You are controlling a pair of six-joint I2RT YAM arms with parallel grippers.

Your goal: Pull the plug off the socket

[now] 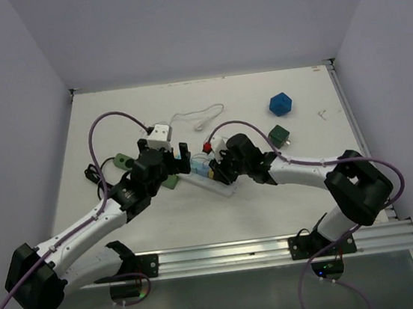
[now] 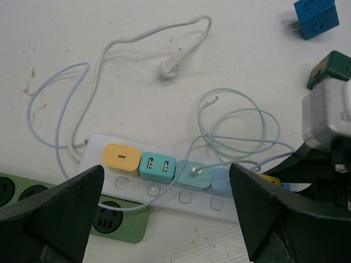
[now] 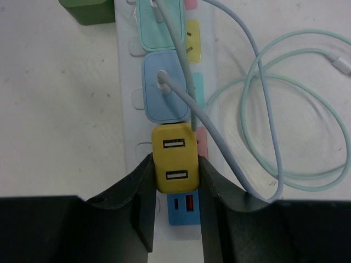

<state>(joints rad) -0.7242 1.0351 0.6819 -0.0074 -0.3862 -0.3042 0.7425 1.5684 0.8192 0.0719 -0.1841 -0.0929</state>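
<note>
A white power strip [image 3: 127, 137] lies mid-table and carries a row of chargers. My right gripper [image 3: 175, 162] is shut on a yellow two-port USB plug [image 3: 175, 156], one finger on each side. The plug sits between a light blue charger [image 3: 164, 96] and a blue charger [image 3: 182, 208] and overlaps the latter. Its prongs are hidden. My left gripper [image 2: 164, 216] is open and empty, hovering over the strip [image 2: 164, 193] near the orange [image 2: 122, 156], teal [image 2: 157, 166] and mint [image 2: 194, 174] chargers. In the top view the grippers face each other across the strip [image 1: 222, 186].
A green power strip [image 2: 118, 222] lies against the white one. Pale blue and mint cables [image 2: 241, 129] loop over the strip. A loose white cable [image 1: 198, 116], a blue adapter [image 1: 280, 104] and a dark green adapter [image 1: 279, 134] lie behind.
</note>
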